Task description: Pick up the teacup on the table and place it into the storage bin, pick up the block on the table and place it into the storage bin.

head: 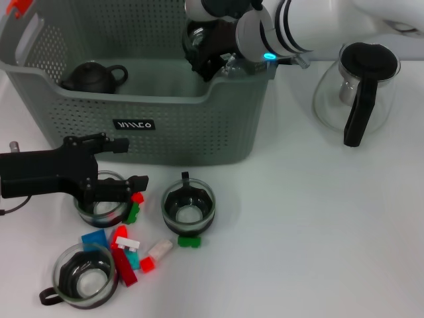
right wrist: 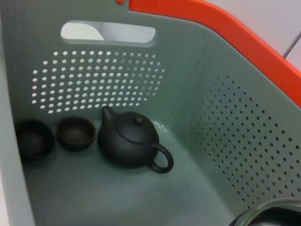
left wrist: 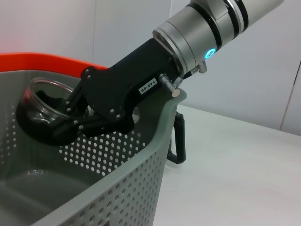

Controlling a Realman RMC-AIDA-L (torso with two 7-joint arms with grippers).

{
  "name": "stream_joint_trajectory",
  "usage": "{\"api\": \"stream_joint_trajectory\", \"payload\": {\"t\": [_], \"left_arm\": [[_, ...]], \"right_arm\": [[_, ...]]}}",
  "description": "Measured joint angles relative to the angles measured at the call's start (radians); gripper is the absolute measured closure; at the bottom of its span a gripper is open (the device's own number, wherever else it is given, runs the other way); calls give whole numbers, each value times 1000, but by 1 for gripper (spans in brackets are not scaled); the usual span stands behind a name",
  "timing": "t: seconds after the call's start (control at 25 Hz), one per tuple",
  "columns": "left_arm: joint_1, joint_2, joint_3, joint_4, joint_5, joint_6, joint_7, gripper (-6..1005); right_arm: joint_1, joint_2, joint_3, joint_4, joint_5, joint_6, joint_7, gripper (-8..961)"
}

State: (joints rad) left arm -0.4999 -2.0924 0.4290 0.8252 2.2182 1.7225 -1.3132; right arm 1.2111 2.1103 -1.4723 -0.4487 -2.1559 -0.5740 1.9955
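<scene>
One storage bin (head: 199, 132); one carafe (head: 358, 89); one teapot (head: 93, 76); two dark bowls (right wrist: 75, 133); four glass teacups (head: 189, 209); several small blocks (head: 129, 255).

A grey-green storage bin (head: 165, 126), dotted all over with small round holes, is showing orange handle clips (head: 18, 6) and a black label (head: 133, 124) with white lettering. A dark brown teapot (right wrist: 134, 140) is sitting inside. Red, green, blue and white blocks (head: 129, 248) are lying on a white table (head: 318, 225).

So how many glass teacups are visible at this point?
4. Three stand on the table in front of the bin: one under the left claw, one mid-table, one nearest. The fourth is held by the right claw inside the bin.
</scene>
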Motion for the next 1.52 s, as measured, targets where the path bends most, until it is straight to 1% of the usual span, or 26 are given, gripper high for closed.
{"api": "stream_joint_trajectory", "payload": {"t": [0.32, 0.52, 0.64, 0.76, 0.88, 0.96, 1.08, 1.2, 1.28, 1.4, 1.52], "left_arm": [[1, 0, -3, 0, 0, 0, -1, 108], [1, 0, -3, 0, 0, 0, -1, 108], [5, 0, -4, 0, 0, 2, -1, 108], [9, 2, -5, 0, 0, 6, -1, 108], [10, 3, -6, 0, 0, 9, -1, 108], [11, 4, -6, 0, 0, 10, -1, 108], [12, 5, -6, 0, 1, 11, -1, 108], [12, 6, -6, 2, 6, 11, -1, 108], [13, 6, -6, 2, 6, 11, 0, 108], [12, 6, -6, 2, 7, 8, 2, 108], [12, 6, -6, 2, 7, 3, 3, 108]], "right_arm": [[-8, -3, 6, -24, 1, -26, 0, 745], [-16, -3, 6, -55, 1, -32, 5, 627], [-36, -4, 6, -96, 2, -33, 18, 556], [-75, -7, 6, -198, 2, -45, 33, 473], [-152, -9, 6, -384, 12, -98, 49, 364], [-228, -9, 6, -544, 47, -177, 41, 292], [-338, -12, 9, -737, 101, -322, 16, 272], [-428, -14, 43, -889, 128, -545, -10, 258], [-458, -15, 72, -944, 127, -730, -20, 258], [-468, -16, 107, -962, 101, -946, -12, 258], [-466, -15, 108, -952, 56, -1041, 21, 257]]}}
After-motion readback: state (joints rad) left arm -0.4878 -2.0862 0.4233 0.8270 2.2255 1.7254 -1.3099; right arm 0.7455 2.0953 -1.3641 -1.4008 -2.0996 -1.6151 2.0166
